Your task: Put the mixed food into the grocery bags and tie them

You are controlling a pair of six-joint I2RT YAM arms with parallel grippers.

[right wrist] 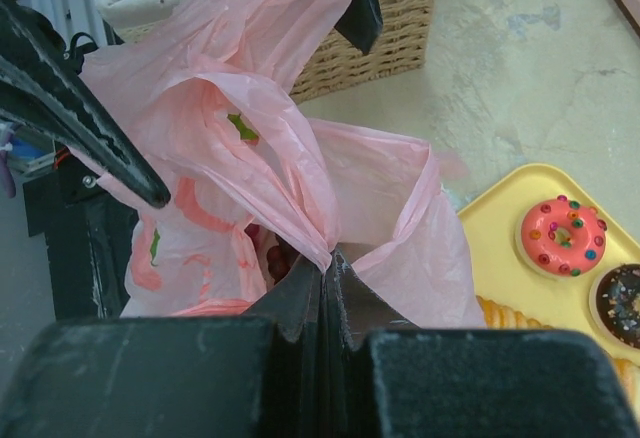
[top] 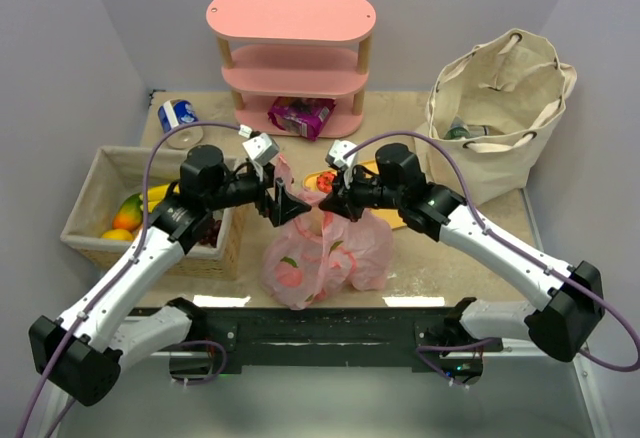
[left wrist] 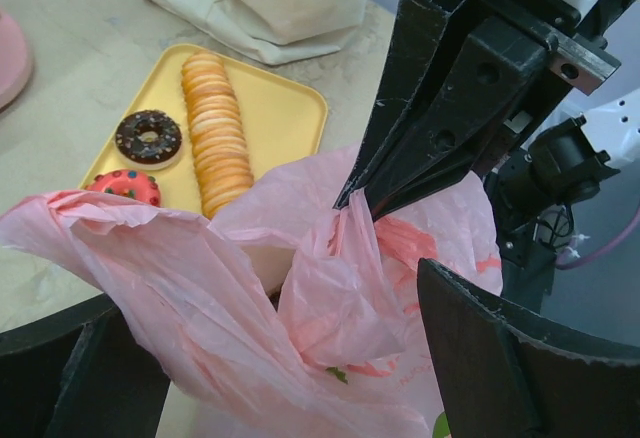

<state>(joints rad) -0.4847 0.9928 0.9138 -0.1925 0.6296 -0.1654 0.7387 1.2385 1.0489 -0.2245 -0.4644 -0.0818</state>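
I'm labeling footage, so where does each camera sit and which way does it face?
Top external: above and behind the bases, looking down on the table; both arms show, left claw and right claw meeting at the pink bag.
Left wrist: on the left arm, facing right past the bag to the yellow tray; its open claw frames the bottom.
Right wrist: on the right arm, facing left toward the woven basket; its shut claw pinches the bag.
Shared: both wrist views show bag, tray, opposite claw.
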